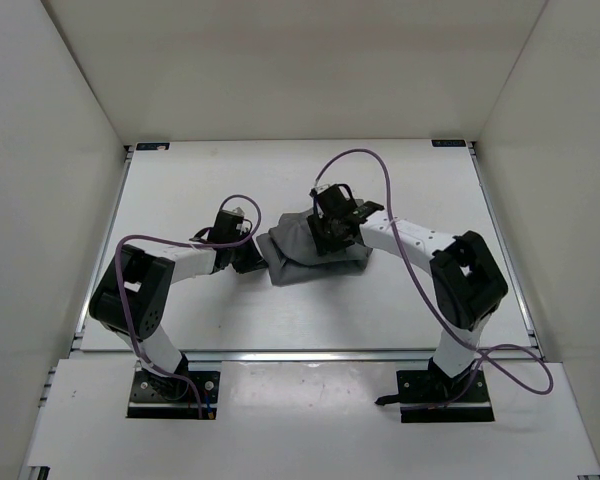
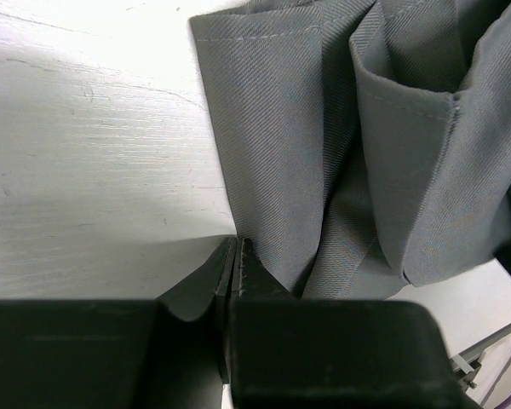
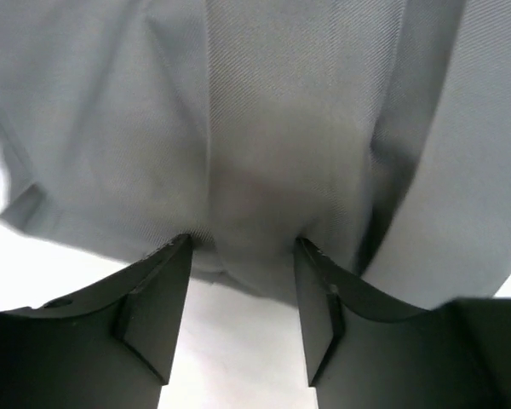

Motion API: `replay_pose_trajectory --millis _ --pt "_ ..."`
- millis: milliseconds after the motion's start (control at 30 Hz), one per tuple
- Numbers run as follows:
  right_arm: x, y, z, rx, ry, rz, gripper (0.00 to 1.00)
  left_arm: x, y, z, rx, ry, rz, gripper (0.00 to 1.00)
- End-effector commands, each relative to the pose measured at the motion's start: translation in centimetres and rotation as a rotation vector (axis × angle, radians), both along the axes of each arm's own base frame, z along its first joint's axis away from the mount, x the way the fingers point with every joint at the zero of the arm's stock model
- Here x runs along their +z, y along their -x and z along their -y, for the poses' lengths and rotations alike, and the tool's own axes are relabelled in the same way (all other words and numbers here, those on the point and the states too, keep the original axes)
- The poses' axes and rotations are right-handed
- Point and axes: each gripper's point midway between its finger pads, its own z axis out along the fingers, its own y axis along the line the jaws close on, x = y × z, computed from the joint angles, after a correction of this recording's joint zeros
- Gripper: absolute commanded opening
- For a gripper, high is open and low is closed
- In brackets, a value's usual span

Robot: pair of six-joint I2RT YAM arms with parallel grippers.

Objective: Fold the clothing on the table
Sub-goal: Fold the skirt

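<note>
The clothing (image 1: pixel 305 257) is a dark grey garment bunched in a heap at the middle of the white table (image 1: pixel 180 190). My left gripper (image 1: pixel 252 258) sits at the heap's left edge. In the left wrist view its jaws (image 2: pixel 237 243) are shut, and the hemmed edge of the clothing (image 2: pixel 324 128) runs right into their tips. My right gripper (image 1: pixel 332 228) is on top of the heap near its middle. In the right wrist view it (image 3: pixel 243 247) stands open, its fingertips (image 3: pixel 180 249) pressed against the clothing (image 3: pixel 264 111) with a ridge of fabric between them.
White upright walls (image 1: pixel 50 150) close in the table on the left, back and right. Thin metal rails (image 1: pixel 500 240) run along the table's edges. Purple cables (image 1: pixel 380 170) loop above both arms. Bare tabletop (image 2: pixel 85 153) lies left of the garment.
</note>
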Motion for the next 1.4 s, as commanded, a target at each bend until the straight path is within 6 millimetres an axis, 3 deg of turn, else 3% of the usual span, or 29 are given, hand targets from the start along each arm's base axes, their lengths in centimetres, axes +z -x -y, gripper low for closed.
replay_pose_trajectory --millis 0,33,67,100,333,500,833,1100,1233,1367 --pt "0.0 -1.5 -0.7 0.002 0.044 0.045 0.41 0.4 -0.3 0.0 -0.011 -0.011 0.005 0.1" --pt "-0.2 -1.5 -0.7 0.004 0.048 0.034 0.34 0.3 -0.3 0.2 -0.011 -0.011 0.001 0.1" --pt "-0.1 -1.6 -1.0 0.014 0.04 0.033 0.1 0.2 -0.4 0.0 -0.015 -0.012 0.004 0.09" --pt "0.2 -1.7 -1.2 0.018 0.033 0.037 0.0 0.3 -0.5 0.2 -0.018 -0.012 0.006 0.09" --pt "5.2 -0.2 -5.2 0.094 -0.107 0.076 0.0 0.2 -0.3 0.2 -0.02 -0.014 0.002 0.06" --pt "6.8 1.2 -7.5 0.123 -0.273 0.027 0.01 0.1 -0.2 0.0 -0.014 -0.008 -0.006 0.05" --pt "1.1 4.8 -10.1 0.203 -0.276 -0.146 0.0 0.4 -0.3 0.2 -0.013 -0.005 0.004 0.05" --pt "-3.7 6.8 -9.1 0.2 -0.226 -0.259 0.0 0.6 -0.4 -0.2 -0.007 0.004 0.008 0.09" --pt "-5.3 6.4 -8.6 0.179 -0.182 -0.26 0.0 2.5 -0.7 -0.9 0.011 0.008 0.039 0.25" --pt "-6.3 5.5 -8.4 0.168 -0.173 -0.271 0.01 6.5 -1.2 -2.5 0.045 0.009 0.129 0.3"
